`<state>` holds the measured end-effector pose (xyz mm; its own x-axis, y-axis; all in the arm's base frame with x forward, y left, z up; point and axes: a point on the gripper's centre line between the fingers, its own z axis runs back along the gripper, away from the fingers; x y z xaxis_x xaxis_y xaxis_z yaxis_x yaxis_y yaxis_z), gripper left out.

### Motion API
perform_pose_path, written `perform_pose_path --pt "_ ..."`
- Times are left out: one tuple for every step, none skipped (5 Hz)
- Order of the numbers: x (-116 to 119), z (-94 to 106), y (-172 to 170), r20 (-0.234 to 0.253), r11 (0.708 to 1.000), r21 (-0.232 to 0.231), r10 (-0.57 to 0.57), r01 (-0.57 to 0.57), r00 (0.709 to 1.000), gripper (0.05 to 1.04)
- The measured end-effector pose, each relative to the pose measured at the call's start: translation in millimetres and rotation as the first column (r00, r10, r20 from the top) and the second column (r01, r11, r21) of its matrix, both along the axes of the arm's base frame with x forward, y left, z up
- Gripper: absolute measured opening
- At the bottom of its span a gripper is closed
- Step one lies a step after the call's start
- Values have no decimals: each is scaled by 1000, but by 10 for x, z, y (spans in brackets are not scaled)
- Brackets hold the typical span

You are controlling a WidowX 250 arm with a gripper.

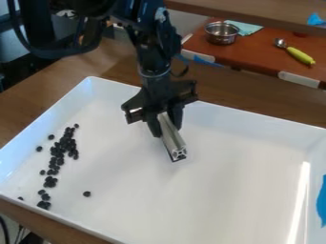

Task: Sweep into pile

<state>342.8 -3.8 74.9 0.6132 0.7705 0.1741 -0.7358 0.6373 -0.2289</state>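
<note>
My gripper [166,125] hangs over the upper middle of the white tray [223,183], shut on a silver metal bar [170,137]. The bar slants down and slightly right from between the fingers, and its lower end is near the tray floor; I cannot tell if it touches. Small black round pieces [58,155] lie in a long, loose strip along the tray's left side, left of the gripper and apart from the bar. One stray black piece [87,194] sits to the right of the strip's lower end.
The tray's raised rim [38,123] runs around the work area on a wooden table [121,66]. Behind it, an orange-brown surface [261,50] holds a metal bowl [221,33], a teal cloth [246,27] and a scoop with a yellow-green handle [299,55]. Something blue [322,202] is at the right edge.
</note>
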Motion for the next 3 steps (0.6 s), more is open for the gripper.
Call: perform_pose_path --pt "4 4 17 2 1000 7 14 -14 1000 374" --pt "30 12 47 19 1000 27 12 -13 1000 374" --pt "49 19 65 31 999 38 4 -6 1000 374"
